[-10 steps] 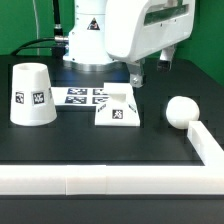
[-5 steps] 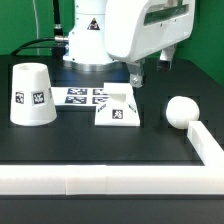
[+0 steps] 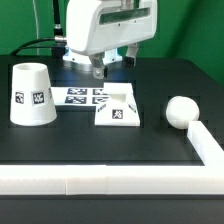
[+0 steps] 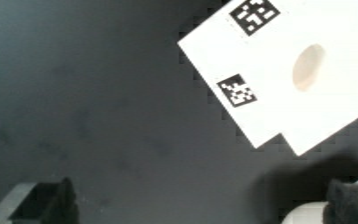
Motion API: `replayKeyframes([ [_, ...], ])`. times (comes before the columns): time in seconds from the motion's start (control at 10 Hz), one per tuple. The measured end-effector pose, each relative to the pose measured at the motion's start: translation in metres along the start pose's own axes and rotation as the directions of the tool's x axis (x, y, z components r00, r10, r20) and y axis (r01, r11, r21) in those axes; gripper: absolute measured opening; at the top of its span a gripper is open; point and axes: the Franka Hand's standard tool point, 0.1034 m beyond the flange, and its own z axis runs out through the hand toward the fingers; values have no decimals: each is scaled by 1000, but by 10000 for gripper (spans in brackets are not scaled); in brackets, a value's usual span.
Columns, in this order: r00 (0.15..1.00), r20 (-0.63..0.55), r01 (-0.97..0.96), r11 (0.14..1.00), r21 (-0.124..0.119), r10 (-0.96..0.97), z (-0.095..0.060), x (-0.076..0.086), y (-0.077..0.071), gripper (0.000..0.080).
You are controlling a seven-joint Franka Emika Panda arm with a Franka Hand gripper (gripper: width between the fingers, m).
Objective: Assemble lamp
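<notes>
Base (image 3: pixel 118 110): low white square block with black-and-white tags, on the dark tabletop (image 3: pixel 130 150), touching or just beside the marker board (image 3: pixel 82 96). The wrist view shows a round hollow in its top.
Shade (image 3: pixel 31 95): white cone, wide mouth down, tag on its side, at the exterior view's left.
Bulb (image 3: pixel 181 111): white ball, alone at the exterior view's right.
Hand (image 3: pixel 100 70): fingers spread wide, holding nothing, hanging high above the tabletop.
Edges: long white rail (image 3: pixel 100 181) along the front, turning beside the bulb.
Open room: dark tabletop between parts and front rail, also between base and bulb.
</notes>
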Motion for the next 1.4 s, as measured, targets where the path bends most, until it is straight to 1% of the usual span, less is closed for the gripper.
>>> replayKeyframes([
  [0.2,1000,1,-9,1000,1,9,1,0,0,700],
  [0.5,977,0,-211,977,3,211,1,0,-1,700],
  [0.6,956,-3,-293,956,4,293,2,-1,-3,700],
  [0.8,888,9,-460,888,16,460,13,-14,-18,700],
  [0.9,852,10,-524,851,23,524,16,-17,-23,700],
  [1.0,826,10,-564,825,25,564,16,-16,-23,700],
  [1.3,667,17,-745,666,45,745,16,-13,-26,700],
  [1.4,629,19,-777,627,51,777,17,-13,-27,699],
])
